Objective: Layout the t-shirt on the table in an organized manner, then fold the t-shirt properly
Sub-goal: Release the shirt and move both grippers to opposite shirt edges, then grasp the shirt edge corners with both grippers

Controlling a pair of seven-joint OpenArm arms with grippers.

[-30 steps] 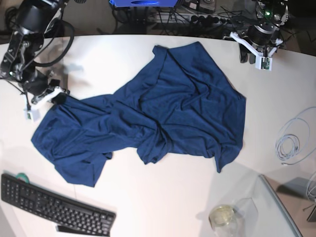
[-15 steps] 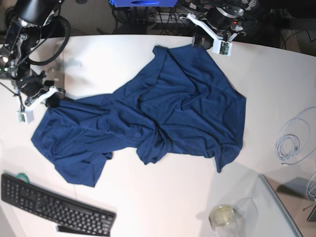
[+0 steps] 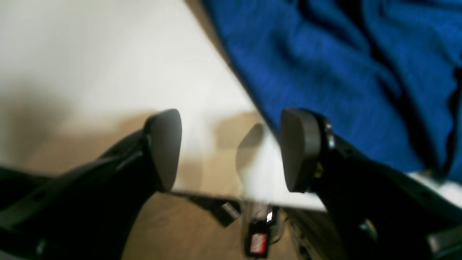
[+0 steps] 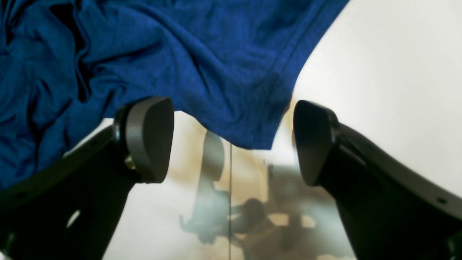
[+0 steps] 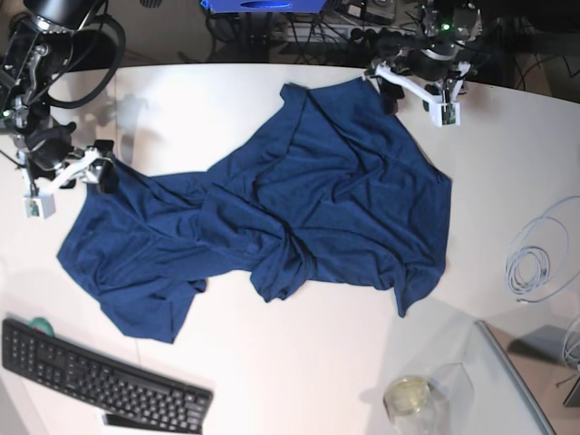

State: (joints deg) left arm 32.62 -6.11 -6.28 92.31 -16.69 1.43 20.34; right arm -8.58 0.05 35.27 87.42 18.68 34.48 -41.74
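We see the t-shirt (image 5: 272,217) lying crumpled across the middle of the white tabletop (image 5: 299,362), one end reaching the far edge and the other spreading toward the near left, just short of a black keyboard (image 5: 100,376). The left gripper (image 3: 231,150) hangs at the shirt's far corner with its jaws apart and nothing between them (only bare tabletop and the cloth's edge beside one finger). The right gripper (image 4: 232,141) sits at the left edge of the shirt, jaws spread wide, a hemmed corner lying loose between them.

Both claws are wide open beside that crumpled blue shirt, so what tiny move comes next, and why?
Probably the right gripper eases forward and closes on the t-shirt corner hanging between its open jaws. The left gripper has only bare table between its jaws.
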